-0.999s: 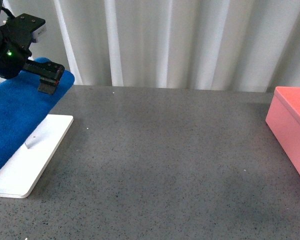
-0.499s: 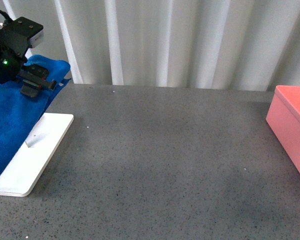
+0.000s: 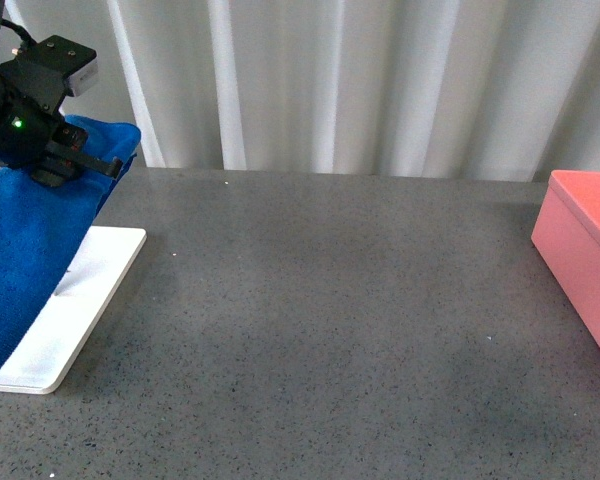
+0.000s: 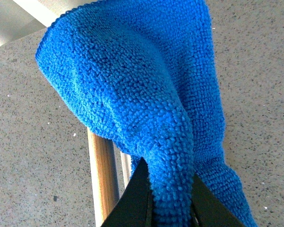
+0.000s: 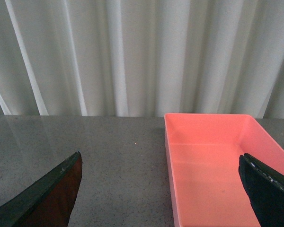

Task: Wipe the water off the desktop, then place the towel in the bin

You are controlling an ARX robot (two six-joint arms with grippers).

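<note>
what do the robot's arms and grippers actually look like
The left arm is matt black and boxy, with screws, a pale grey module on top, a green light and a thin cable. The left gripper has black tapered fingers. The right gripper has broad black fingers, one with a reddish sheen, one with a pale ridged edge.

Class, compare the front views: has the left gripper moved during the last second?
Yes. The left gripper, shut on the towel, has shifted slightly, near the far right corner of the white tray.
</note>
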